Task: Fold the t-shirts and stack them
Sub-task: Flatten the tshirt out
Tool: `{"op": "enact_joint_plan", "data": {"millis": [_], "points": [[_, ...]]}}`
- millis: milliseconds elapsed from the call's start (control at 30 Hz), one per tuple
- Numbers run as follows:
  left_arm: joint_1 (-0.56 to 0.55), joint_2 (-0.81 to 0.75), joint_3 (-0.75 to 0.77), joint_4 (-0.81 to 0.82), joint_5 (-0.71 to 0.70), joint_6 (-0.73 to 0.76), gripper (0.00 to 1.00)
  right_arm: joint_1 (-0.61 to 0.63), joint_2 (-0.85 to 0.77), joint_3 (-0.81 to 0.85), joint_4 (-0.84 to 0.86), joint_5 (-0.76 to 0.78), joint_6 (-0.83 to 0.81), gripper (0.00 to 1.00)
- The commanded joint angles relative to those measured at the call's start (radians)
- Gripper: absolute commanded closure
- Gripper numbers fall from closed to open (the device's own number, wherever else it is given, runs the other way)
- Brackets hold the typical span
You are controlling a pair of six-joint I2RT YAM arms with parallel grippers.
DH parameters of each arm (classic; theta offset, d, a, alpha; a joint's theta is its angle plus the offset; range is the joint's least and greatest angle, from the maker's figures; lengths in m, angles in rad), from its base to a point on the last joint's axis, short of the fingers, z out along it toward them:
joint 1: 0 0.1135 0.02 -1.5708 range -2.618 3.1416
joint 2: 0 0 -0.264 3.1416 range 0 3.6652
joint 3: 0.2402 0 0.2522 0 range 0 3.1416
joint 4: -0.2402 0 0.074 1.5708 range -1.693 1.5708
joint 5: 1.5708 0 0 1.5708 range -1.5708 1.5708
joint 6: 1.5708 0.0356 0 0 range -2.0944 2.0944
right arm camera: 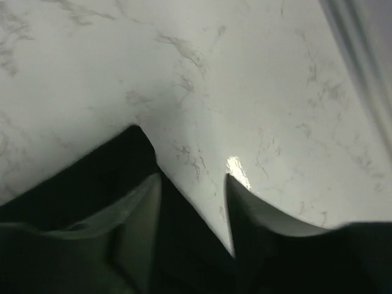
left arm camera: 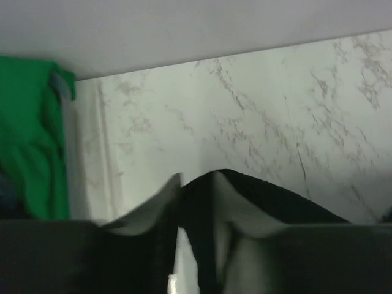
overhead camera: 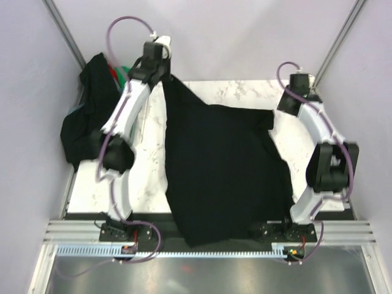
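Black t-shirt (overhead camera: 223, 165): spread across the desk (overhead camera: 150, 177), lifted at the far-left corner.
Left hand (left arm camera: 196, 184): pinching the shirt's far-left corner.
Right hand (right arm camera: 193, 184): open beside its far-right corner.
Other t-shirts (overhead camera: 92, 116): heaped at the desk's left edge.

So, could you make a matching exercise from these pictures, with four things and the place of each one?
Things:
1. black t-shirt
2. pile of t-shirts
3. left tool
4. right tool

Places:
a. at the table's far-left edge
b. at the shirt's right corner
c. spread across the table's middle
d. at the shirt's far-left corner

Pairs: 1-c, 2-a, 3-d, 4-b
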Motion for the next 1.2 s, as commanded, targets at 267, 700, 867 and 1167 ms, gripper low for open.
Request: {"op": "enact_joint_plan", "data": {"millis": [267,700,867,1167], "points": [[0.048,0.053,-0.011,-0.267,0.130,-0.290,0.18,-0.079,-0.223,-0.087,0.034,-0.265,0.077,0.04],[0.029,-0.408,-0.886,0.049,0.206,-0.457,0.22,0.038,-0.223,-0.394,0.172,-0.494,0.122,0.05],[0.019,-0.369,-0.936,0.117,0.217,-0.485,0.26,0.038,-0.088,-0.298,0.175,-0.435,0.100,0.06],[-0.018,-0.421,-1.102,0.247,0.228,-0.531,0.32,-0.034,0.228,-0.013,0.114,-0.327,0.085,0.22]]}}
